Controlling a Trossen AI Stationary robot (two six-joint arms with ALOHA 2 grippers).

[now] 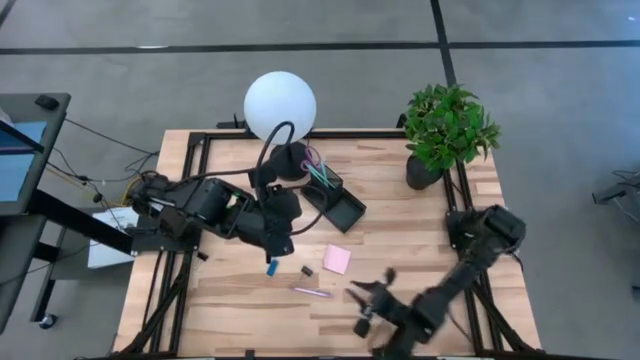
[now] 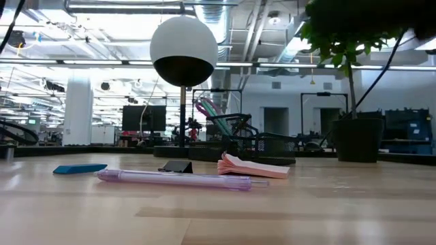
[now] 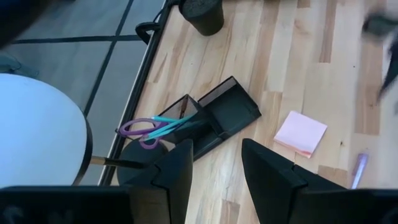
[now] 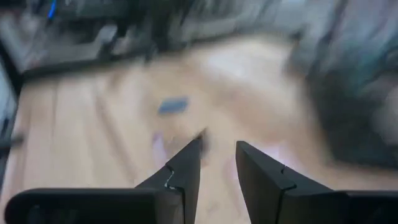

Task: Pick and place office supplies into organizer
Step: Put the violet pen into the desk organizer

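**A:** How far was the job, as you judged it?

**B:** About half, I would say. The black organizer (image 1: pixel 335 200) lay flat on the wooden table (image 1: pixel 420 300), just beside the lamp base (image 1: pixel 290 160). Its cup section already held the purple-handled scissors (image 3: pixel 142 129) and some thin teal pens (image 3: pixel 177 121), with their ends sticking out toward the lamp.

**A:** And the lower tray section?

**B:** It looked empty in the left wrist view (I saw only dark mesh inside).

**A:** What remained on the table?

**B:** Four things, all apart from the organizer: the pink sticky-note pad (image 1: pixel 337 259), the purple pen (image 1: pixel 311 291) nearer the front edge, the small blue block (image 1: pixel 271 267), and the tiny black clip (image 1: pixel 307 270) between the block and the pad.

**A:** Where were the grippers?

**B:** The left gripper (image 1: pixel 280 243) hovered above the table between the organizer and the blue block. Its fingers (image 3: pixel 177 168) stood partly apart and nothing was between them. The right gripper (image 1: pixel 365 310) was near the front edge, just past the end of the purple pen. Its view was blurred, but its fingers (image 4: pixel 186 165) also showed a gap with nothing gripped.

**A:** So which part was left?

**B:** In my opinion, those four loose items still needed to go in, probably the flat ones into the tray.
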